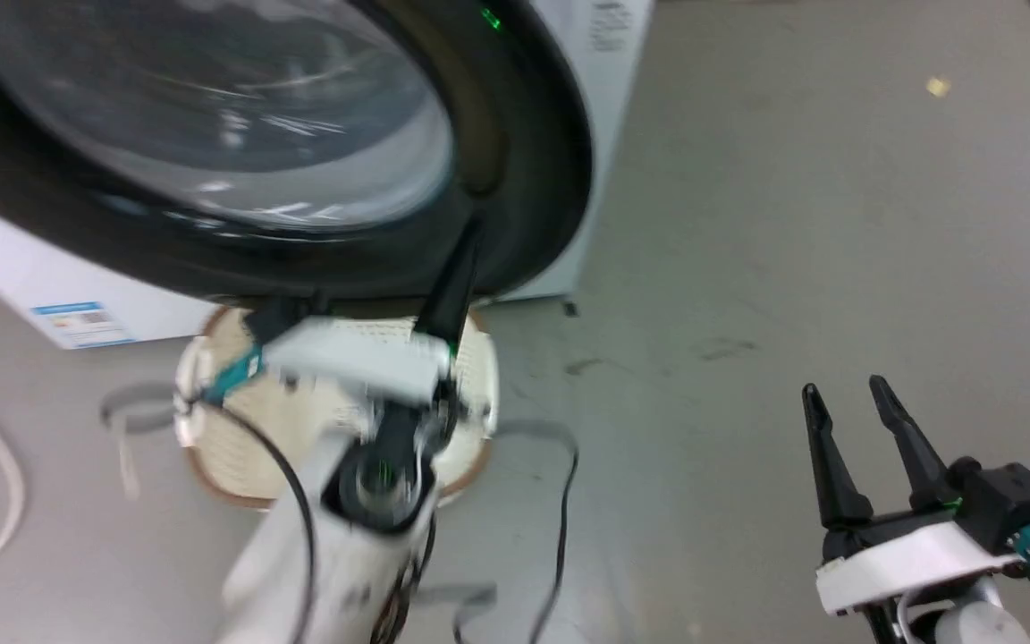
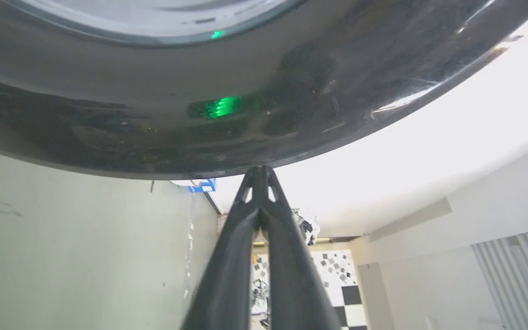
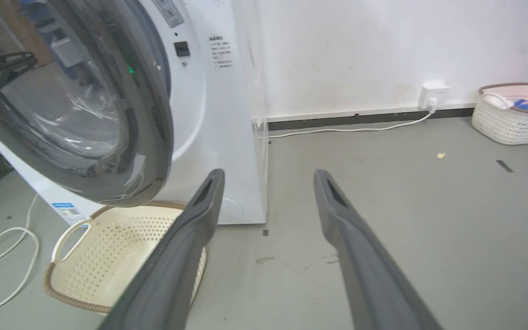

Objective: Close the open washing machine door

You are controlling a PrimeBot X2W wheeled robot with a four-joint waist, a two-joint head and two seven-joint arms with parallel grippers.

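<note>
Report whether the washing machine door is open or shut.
Open. The washing machine door stands angled away from the front of the washing machine, its lower edge overhanging the cream basket.

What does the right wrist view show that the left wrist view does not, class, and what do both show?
Right wrist view, not the left: the open right gripper, a cream basket, a wall socket, and a second basket holding clothes. Left wrist view, not the right: a checkered board and a ribbed wall panel. Both: the glossy black washing machine door, the shut left gripper at it, and the grey floor.
</note>
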